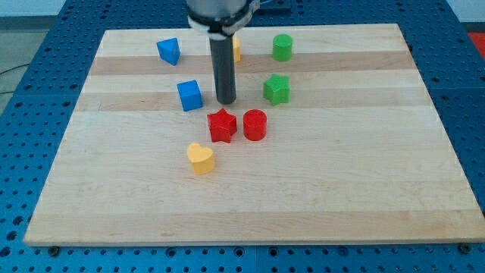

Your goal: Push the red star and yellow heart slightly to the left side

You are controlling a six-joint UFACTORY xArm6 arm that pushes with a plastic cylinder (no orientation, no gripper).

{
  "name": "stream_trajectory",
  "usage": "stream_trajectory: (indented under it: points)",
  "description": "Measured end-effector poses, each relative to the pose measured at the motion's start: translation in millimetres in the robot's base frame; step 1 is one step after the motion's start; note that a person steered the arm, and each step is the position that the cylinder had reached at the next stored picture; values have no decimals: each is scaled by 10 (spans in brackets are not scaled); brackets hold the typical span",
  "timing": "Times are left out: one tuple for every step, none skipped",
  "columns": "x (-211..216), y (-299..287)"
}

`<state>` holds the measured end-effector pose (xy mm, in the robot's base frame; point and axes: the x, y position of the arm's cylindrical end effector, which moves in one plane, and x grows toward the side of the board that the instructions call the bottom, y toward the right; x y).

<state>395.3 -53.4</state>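
Camera view: tip (226, 102) poised just at twelve o'clock of red star (222, 125), bare rod, nothing to grip, touching no block. Risk: a push from here likely drives star downward, not left, or clips red cylinder (255, 125) at star's three o'clock. Yellow heart (201, 158) at star's seven o'clock, upright, matte.

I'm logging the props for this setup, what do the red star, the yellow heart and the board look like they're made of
Red star and yellow heart: probably moulded plastic, uniform saturated colour, smooth matte faces. Board: wood, pale with visible grain and lengthwise strips, matte finish.
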Motion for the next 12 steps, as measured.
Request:
stream_trajectory:
  points:
    - [-65, -580]
    - [-215, -888]
    - [82, -661]
    - [994, -1067]
    - [1621, -500]
    - [1581, 266]
    - [1270, 135]
    - [1266, -557]
    - [1170, -829]
    - [1490, -533]
    - [1228, -68]
    - [1128, 254]
